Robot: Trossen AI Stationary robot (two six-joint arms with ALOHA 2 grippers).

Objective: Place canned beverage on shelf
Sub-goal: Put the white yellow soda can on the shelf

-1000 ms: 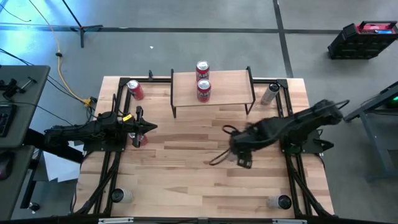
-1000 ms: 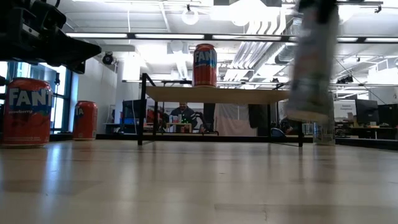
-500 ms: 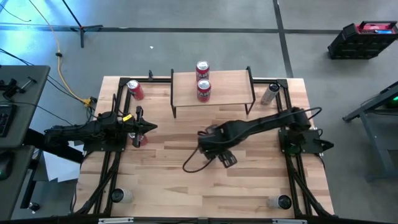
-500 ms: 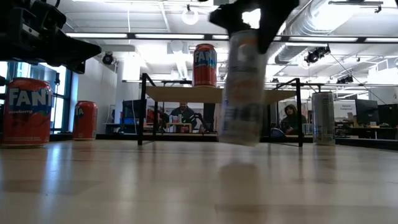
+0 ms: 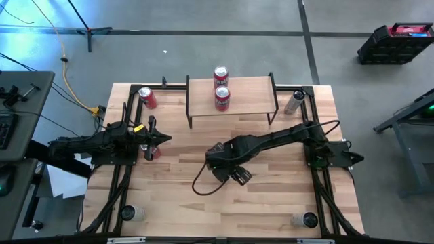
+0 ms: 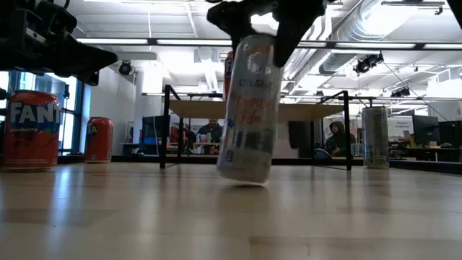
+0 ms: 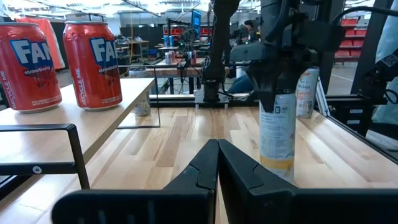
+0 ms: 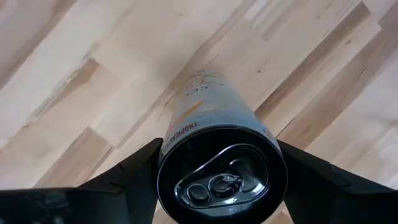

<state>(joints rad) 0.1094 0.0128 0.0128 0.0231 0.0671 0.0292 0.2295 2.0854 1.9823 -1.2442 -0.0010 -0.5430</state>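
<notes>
**White can in the right arm's grip, mid-desk, shelf straight ahead**

Far left, the left gripper point(image 5: 165, 139) waits over the desk's point(image 5: 271, 203) left side with its fingers pressed together. A red can point(image 5: 154, 151) stands just beside its tip, and another red can point(image 5: 147, 98) stands at the back left corner.

Nearer the middle, the right gripper point(image 5: 215, 161) has reached well out from its base. Its fingers point(image 8: 134, 165) are clamped on either side of a tall white can point(image 6: 249, 108), gripping near the top. The low view shows the can tilted, its base just above or barely brushing the wood; I can't say which. Its long axis runs close to vertical, leaning a little.

The shelf point(image 5: 251, 91) lies toward the back of the desk, well apart from the held can and slightly to its right. Two red cans occupy the left part of the plank, one at the rear edge point(image 5: 221, 74) and one nearer the front point(image 5: 222, 98); the plank's right half is bare wood. To my eye the can must rise above the plank's height and travel back and rightward, steering clear of the front red can and the black upright at the shelf's corner.

Right of the shelf, a silver can point(image 5: 294, 102) stands near the desk's back right corner, out of the likely path.
</notes>
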